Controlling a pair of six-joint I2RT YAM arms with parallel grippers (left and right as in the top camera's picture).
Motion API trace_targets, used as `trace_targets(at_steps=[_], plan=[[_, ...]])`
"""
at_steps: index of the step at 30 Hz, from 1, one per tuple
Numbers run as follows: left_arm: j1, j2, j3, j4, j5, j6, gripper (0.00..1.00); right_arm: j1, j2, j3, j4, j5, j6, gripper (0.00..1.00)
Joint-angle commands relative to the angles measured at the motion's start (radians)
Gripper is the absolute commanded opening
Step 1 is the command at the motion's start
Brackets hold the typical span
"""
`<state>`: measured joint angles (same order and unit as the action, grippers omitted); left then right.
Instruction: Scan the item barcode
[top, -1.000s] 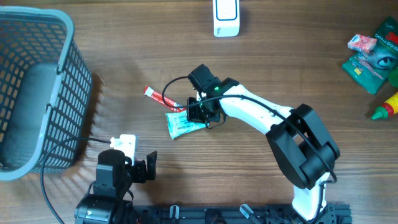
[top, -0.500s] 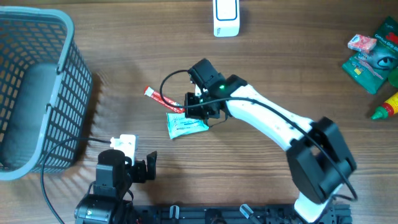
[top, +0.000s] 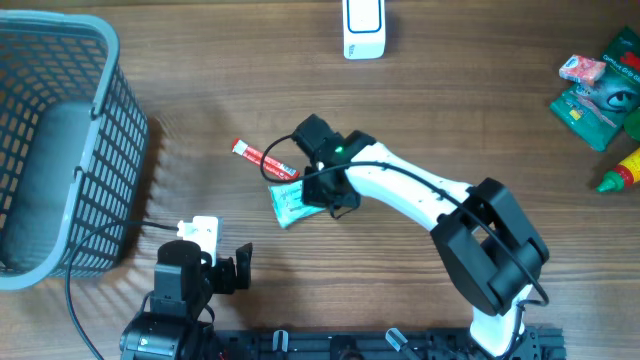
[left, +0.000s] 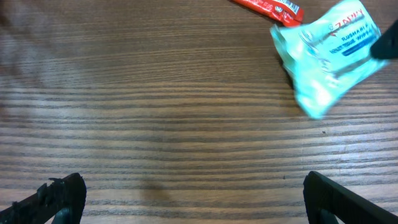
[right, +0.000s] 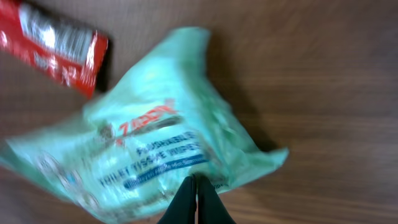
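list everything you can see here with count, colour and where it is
grey plastic mesh basket: 1, grey, left edge
white box-shaped scanner: 1, white, top centre
red stick sachet: 1, red, centre
mint-green wipes pack: 1, mint green, centre, beside the sachet
small pink packet: 1, pink, far right
green packets: count unclear, green, far right
yellow bottle with green cap: 1, far right
wooden table: 1, brown
left gripper: 1, black, open, empty
right gripper: 1, black, shut on the mint-green wipes pack

1. We note the right gripper (right: 196, 202), tips pressed together on the lower edge of a mint-green wipes packet (right: 149, 143).
2. A red wrapper (right: 53, 46) lies just beside its upper-left corner on the wooden worktop (right: 323, 74).
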<state>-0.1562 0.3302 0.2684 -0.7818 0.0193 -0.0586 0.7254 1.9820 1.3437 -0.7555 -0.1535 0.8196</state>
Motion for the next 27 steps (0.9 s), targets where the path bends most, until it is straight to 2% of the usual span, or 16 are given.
trace_targets(at_steps=[1, 5, 7, 8, 10, 11, 16, 18, 20, 22, 25, 27], plan=[[-0.005, -0.001, -0.001, 0.003, -0.010, -0.002, 1.00, -0.068, -0.015, 0.042, -0.035, 0.101, -0.038, 0.04], [-0.005, -0.001, -0.001, 0.003, -0.010, -0.002, 1.00, -0.108, -0.051, 0.102, -0.092, 0.045, -0.035, 0.04], [-0.005, -0.001, -0.001, 0.003, -0.010, -0.002, 1.00, -0.106, -0.068, 0.127, -0.064, -0.035, -0.067, 0.04], [-0.005, -0.001, -0.001, 0.003, -0.010, -0.002, 1.00, -0.101, -0.071, 0.129, -0.031, -0.083, -0.100, 0.06], [-0.005, -0.001, -0.001, 0.003, -0.010, -0.002, 1.00, -0.087, -0.071, 0.129, 0.043, -0.156, -0.150, 0.18], [-0.005, -0.001, -0.001, 0.003, -0.010, -0.002, 1.00, -0.077, -0.064, 0.129, 0.074, -0.158, -0.151, 0.18], [-0.005, -0.001, -0.001, 0.003, -0.010, -0.002, 1.00, -0.017, -0.054, 0.122, 0.084, -0.155, -0.148, 0.18], [-0.005, -0.001, -0.001, 0.003, -0.010, -0.002, 1.00, 0.018, -0.054, 0.114, 0.084, -0.153, -0.148, 0.24], [-0.005, -0.001, -0.001, 0.003, -0.010, -0.002, 1.00, 0.053, -0.054, 0.108, 0.089, -0.127, -0.146, 0.36], [-0.005, -0.001, -0.001, 0.003, -0.010, -0.002, 1.00, 0.095, -0.054, 0.099, 0.093, -0.056, -0.130, 0.41], [-0.005, -0.001, -0.001, 0.003, -0.010, -0.002, 1.00, 0.148, -0.049, 0.082, 0.098, 0.068, -0.093, 0.40], [-0.005, -0.001, -0.001, 0.003, -0.010, -0.002, 1.00, 0.163, -0.039, 0.080, 0.097, 0.084, -0.084, 0.39]])
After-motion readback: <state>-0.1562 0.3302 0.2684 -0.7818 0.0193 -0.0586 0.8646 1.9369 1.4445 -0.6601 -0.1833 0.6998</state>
